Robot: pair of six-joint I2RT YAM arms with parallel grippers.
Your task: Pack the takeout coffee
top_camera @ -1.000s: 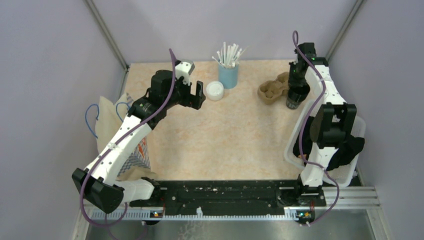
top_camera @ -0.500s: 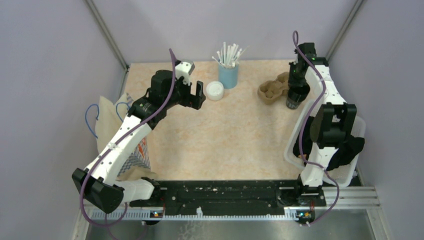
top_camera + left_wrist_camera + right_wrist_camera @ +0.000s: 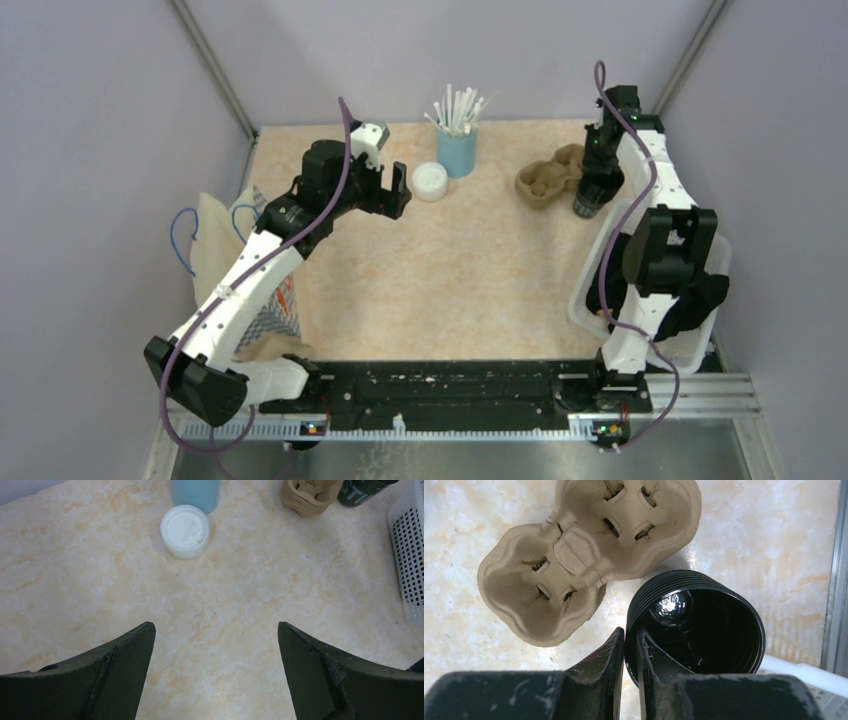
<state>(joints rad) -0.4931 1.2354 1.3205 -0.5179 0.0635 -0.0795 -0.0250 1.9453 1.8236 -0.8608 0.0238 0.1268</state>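
**Now right hand [image 3: 631,652] pinches coffee cup [image 3: 719,630] rim**

One finger inside, one outside; the coffee cup is upright at the far right of the bench [image 3: 749,520], just beside the pulp carrier [image 3: 574,555]. Left hand [image 3: 215,630] gapes wide, empty, near the white lid [image 3: 185,531].

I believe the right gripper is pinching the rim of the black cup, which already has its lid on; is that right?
Not quite: the right wrist view shows the black cup open, lidless; the white lid lies on the table. The right gripper does pinch its rim.
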